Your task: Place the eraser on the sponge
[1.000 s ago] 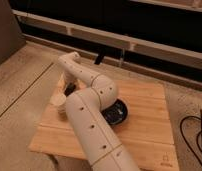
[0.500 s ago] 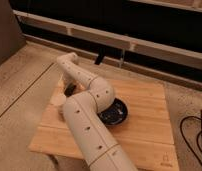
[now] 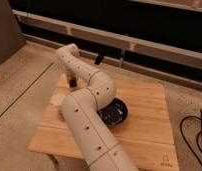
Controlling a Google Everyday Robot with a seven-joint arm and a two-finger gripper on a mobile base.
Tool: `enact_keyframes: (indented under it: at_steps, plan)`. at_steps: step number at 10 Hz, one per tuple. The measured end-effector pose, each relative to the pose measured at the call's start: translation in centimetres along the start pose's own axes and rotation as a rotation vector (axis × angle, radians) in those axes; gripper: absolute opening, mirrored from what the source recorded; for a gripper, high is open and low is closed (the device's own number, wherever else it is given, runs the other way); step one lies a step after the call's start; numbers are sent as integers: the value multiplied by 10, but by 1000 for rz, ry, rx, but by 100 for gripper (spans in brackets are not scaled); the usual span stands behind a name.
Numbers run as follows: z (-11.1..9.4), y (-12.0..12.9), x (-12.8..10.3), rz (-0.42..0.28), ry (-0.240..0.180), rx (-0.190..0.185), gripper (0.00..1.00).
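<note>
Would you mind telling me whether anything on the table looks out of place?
Nothing stands out: the black bowl sits upright on the wooden table, and the gripper hangs over its far-left corner.

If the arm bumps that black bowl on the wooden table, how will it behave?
The black bowl looks low and wide, so it would probably slide rather than tip. It appears shallow and rigid, likely light; the flat wooden table offers little to stop it. The end effector is at the table's far-left corner, away from it.
</note>
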Motion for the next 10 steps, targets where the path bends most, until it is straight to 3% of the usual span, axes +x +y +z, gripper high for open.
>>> enact_keyframes:
  at_steps: [3, 4, 5, 7, 10]
  plan:
    - [-57, -47, -6, 90, -77, 100, 0]
    - [-66, -54, -4, 129, -97, 112, 0]
    - [-81, -60, 3, 198, -141, 115, 0]
    - [-94, -61, 23, 295, -193, 98, 0]
    - [-100, -73, 83, 429, -217, 106, 0]
